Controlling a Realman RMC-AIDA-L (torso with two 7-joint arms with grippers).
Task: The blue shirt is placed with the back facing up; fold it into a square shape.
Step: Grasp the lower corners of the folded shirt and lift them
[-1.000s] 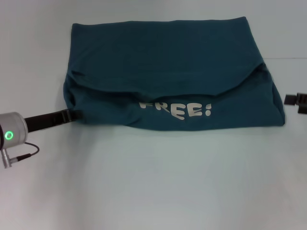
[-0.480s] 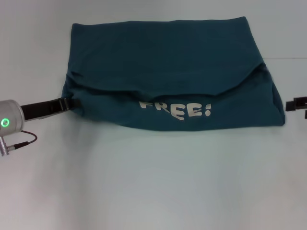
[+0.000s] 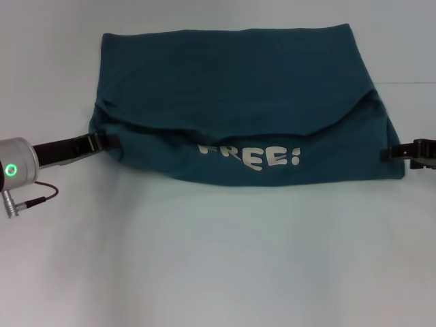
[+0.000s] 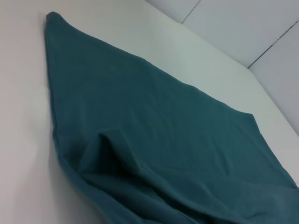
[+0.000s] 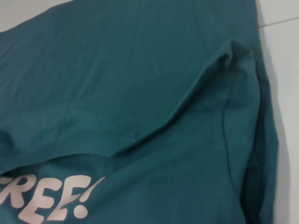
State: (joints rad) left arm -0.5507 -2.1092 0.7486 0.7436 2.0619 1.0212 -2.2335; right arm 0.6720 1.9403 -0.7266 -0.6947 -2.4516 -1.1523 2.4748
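The blue shirt (image 3: 231, 82) lies on the white table, partly folded into a wide band. White letters reading "FREE!" (image 3: 249, 157) show on its near layer, under a curved fold edge. My left gripper (image 3: 99, 142) is at the shirt's left edge, pinching the bunched cloth there. My right gripper (image 3: 394, 154) reaches the shirt's right edge near the front corner. The left wrist view shows the blue shirt (image 4: 154, 140) close up with a raised wrinkle. The right wrist view shows the blue shirt (image 5: 140, 70) with the fold edge and the letters (image 5: 51, 196).
The white table (image 3: 218, 259) stretches bare in front of the shirt and on both sides. A thin seam line (image 3: 409, 83) runs across the table at the far right. The left arm's silver wrist with a green light (image 3: 12, 169) sits at the left edge.
The right gripper has moved left from the picture's edge to the shirt's right edge. The left gripper has shifted slightly farther along the shirt's left edge. The shirt's front left corner has been pinched and lifted slightly.
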